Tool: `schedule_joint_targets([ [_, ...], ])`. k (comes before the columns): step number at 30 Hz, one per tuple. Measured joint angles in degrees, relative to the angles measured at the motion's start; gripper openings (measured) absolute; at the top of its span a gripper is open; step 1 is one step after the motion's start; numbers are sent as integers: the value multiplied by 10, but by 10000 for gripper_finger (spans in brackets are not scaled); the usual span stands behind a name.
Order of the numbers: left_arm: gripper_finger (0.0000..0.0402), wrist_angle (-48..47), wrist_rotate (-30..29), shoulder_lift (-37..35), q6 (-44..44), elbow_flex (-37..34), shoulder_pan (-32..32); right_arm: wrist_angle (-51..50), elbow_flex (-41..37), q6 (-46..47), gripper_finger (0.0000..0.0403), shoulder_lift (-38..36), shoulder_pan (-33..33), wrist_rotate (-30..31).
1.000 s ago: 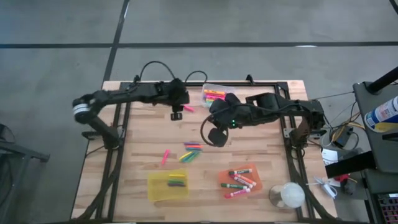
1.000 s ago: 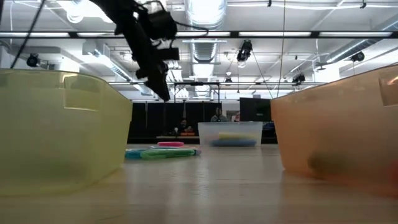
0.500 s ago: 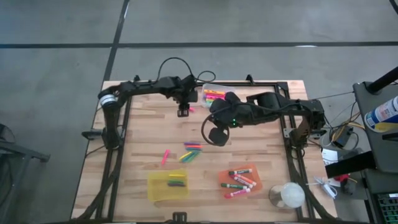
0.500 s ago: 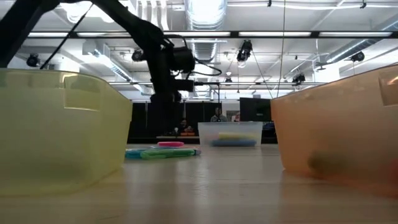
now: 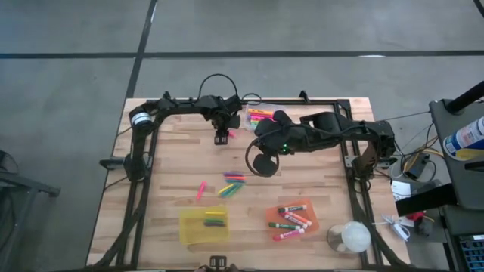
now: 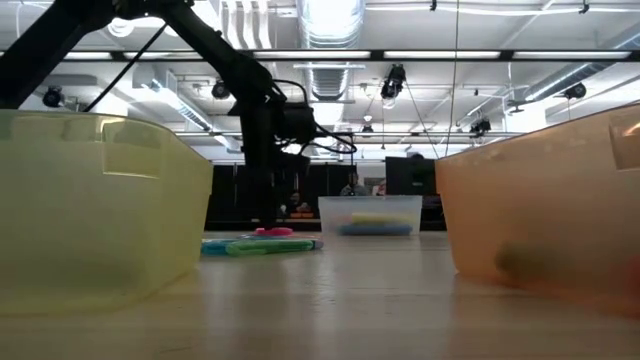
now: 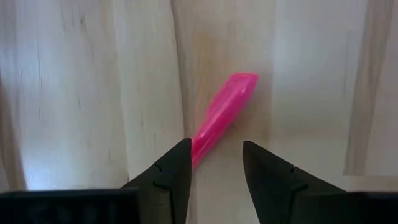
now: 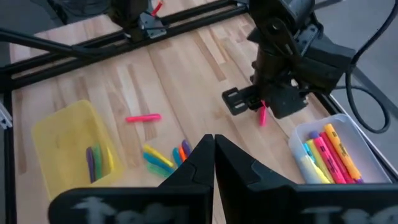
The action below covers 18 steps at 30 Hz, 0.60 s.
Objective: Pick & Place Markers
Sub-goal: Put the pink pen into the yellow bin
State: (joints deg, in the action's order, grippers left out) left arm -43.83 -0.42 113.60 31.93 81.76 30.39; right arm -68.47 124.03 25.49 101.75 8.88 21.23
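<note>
A pink marker lies flat on the wooden table, near the clear bin at the far side. My left gripper points down over it. Its fingers are open and stand on either side of the marker's nearer end, and one fingertip covers that end. The right wrist view shows this gripper just above the pink marker. My right gripper is shut on nothing and hangs high over the table's middle.
The clear bin holds pink and yellow markers. Loose markers lie mid-table, with one more pink marker to their left. A yellow bin and an orange bin, both holding markers, stand near the front edge. A round glass stands at the front right.
My left gripper has sunk toward the pink marker beside the clear bin and has tipped to point more steeply down. The left arm's elbow has swung inward. The marker has not moved.
</note>
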Motion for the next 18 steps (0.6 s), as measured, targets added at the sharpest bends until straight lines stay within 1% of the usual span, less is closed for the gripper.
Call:
schedule_joint_targets([
  [7,139,1,-1,9,7,-2,0,20,0,-19,9,0,0,0],
  [10,129,-2,2,19,-2,-2,0,21,0,-24,9,0,0,7],
  [13,101,-2,7,20,-7,-3,-1,24,0,-26,9,0,-1,15],
  [18,34,-1,6,18,-24,-4,-1,30,0,-26,9,0,-1,15],
])
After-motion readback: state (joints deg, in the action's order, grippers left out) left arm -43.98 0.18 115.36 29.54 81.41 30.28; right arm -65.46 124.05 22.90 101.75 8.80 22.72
